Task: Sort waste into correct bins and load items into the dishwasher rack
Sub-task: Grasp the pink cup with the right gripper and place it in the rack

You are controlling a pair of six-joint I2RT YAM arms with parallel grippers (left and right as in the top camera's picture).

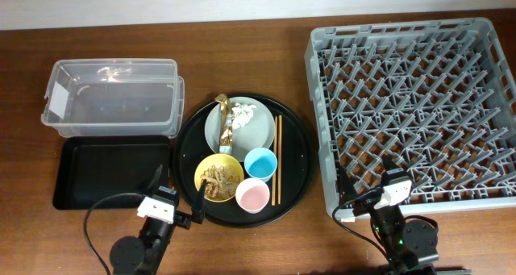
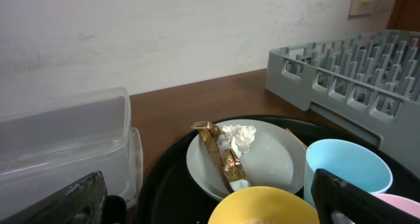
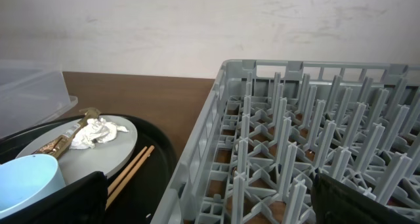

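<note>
Finds the thin wooden chopsticks (image 1: 278, 158) lying side by side on the right part of the big round black tray (image 1: 295, 180), just right of the pale grey plate (image 1: 258, 130) and light blue cup (image 1: 260, 164), long axis running near-to-far, roughly parallel to the dishwasher rack (image 1: 318, 130). Sees the gold-brown wrapper (image 1: 226, 123) lengthwise on the plate, far end tipped slightly left, white tissue (image 1: 244, 112) beside it. Shows left pincer (image 2: 210, 204) and right pincer (image 3: 210, 201) both spread and empty, at the near side of the worktop (image 1: 242, 49).

Tub (image 1: 113, 102) behind shallow tray (image 1: 113, 174) at left; round tray (image 1: 297, 172) holding plate (image 1: 260, 131), bowl (image 1: 219, 157), cups (image 1: 260, 164) centre; rack (image 1: 403, 97) right.
</note>
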